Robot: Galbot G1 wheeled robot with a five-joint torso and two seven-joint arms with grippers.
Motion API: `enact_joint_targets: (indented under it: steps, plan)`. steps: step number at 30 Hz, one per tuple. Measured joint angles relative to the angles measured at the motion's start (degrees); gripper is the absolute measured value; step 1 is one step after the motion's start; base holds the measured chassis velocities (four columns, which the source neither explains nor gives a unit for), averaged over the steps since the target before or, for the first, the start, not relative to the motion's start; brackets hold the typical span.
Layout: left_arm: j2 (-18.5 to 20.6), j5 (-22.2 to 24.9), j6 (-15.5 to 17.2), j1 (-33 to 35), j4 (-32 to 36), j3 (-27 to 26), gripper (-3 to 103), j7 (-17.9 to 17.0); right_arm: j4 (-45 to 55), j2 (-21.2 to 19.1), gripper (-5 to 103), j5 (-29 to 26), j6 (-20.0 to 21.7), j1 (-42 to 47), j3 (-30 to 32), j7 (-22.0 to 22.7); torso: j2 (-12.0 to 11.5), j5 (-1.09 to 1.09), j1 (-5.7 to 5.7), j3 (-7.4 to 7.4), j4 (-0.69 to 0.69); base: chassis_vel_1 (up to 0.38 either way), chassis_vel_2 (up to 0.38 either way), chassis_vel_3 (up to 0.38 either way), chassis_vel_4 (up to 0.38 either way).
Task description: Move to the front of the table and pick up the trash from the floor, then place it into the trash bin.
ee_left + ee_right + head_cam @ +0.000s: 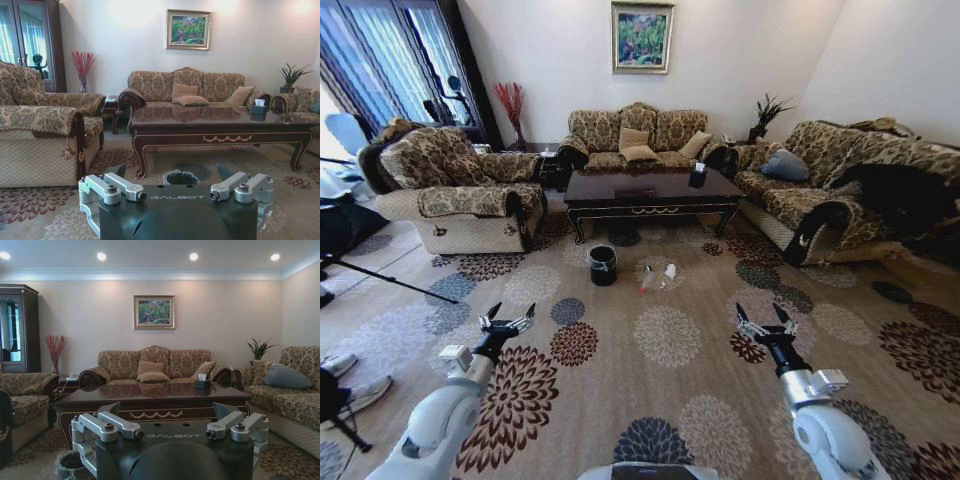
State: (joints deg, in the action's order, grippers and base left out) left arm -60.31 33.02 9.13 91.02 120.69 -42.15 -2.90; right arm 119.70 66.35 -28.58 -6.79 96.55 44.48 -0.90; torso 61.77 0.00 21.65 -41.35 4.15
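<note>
Two robot arms reach forward high over the patterned carpet (670, 400), well short of the table. Left gripper (507, 322) and right gripper (766, 322) both hold their jaws spread wide, with nothing between them. Farther ahead, a small black bin (603, 265) with a plastic liner stands on the carpet just in front of the dark coffee table (650, 192). Beside the bin, to its right, lie a clear bottle (647, 279) with a red cap and a white paper wad (670, 271). A sofa (638, 135) sits behind the table.
</note>
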Motion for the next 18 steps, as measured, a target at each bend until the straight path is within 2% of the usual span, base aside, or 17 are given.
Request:
enact_joint_targets:
  steps: [18]
  plan:
    - [-0.71,-2.19,0.22,-0.73,1.44,0.36,100,-0.63,-0.04,0.18,100,1.48,-0.31,-0.22,-1.74,0.15,-5.81,0.0,-2.66,3.17,0.0,0.0,0.0,0.0,0.0]
